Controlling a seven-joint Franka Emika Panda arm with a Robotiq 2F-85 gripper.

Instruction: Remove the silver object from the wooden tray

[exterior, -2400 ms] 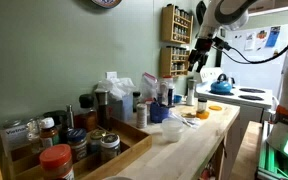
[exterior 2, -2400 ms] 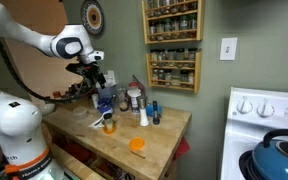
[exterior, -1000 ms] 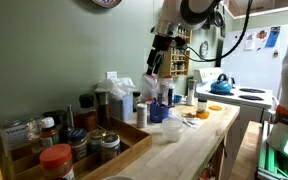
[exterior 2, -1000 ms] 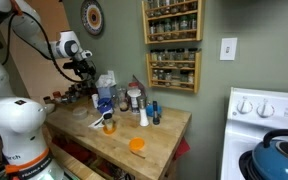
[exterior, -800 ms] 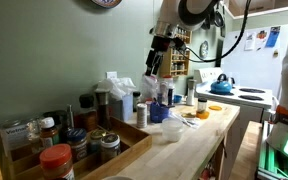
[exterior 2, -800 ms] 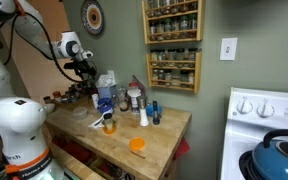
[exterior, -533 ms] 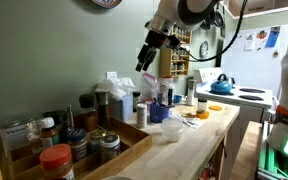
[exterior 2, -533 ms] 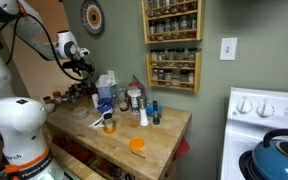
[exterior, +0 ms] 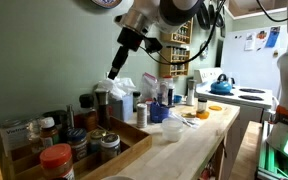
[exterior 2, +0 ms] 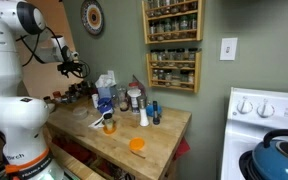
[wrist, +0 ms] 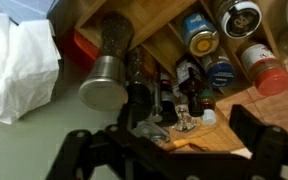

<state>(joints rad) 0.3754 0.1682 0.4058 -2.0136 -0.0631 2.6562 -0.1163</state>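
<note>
Tool (exterior: 113, 72) is hanging in the air at the end of the arm, pointing down and to the left in an exterior view, well above the counter (exterior: 200, 140). In the wrist view the tool (wrist: 169, 150) is showing its two dark fingers (wrist: 76, 146) spread wide apart, with nothing gripped or sitting between them. In an exterior view the tool (exterior 2: 74, 68) is hovering over the far left end of the counter (exterior 2: 156, 132), too small there to read the finger gap.

Directly under the tool, clear of it, the silver object (exterior: 102, 106) is standing upright. It is sitting at the right far end of the wooden tray (exterior: 132, 148), close to the green wall and taller than the jars around it. In the wrist view the silver object (wrist: 105, 80) is showing its round metal top, beside the wooden tray (wrist: 170, 20) wall that is running diagonally; nothing is touching it.

Jars are filling the rest of the tray: a red-lidded jar (exterior: 56, 160) is standing at the near left end, also showing at the right of the wrist view (wrist: 264, 66), and blue-lidded jars (wrist: 200, 41) are sitting between it and the silver object. A white bag (wrist: 19, 60) is lying at the left of the wrist view. A blue kettle (exterior: 221, 85) is sitting on the stove, far right.
</note>
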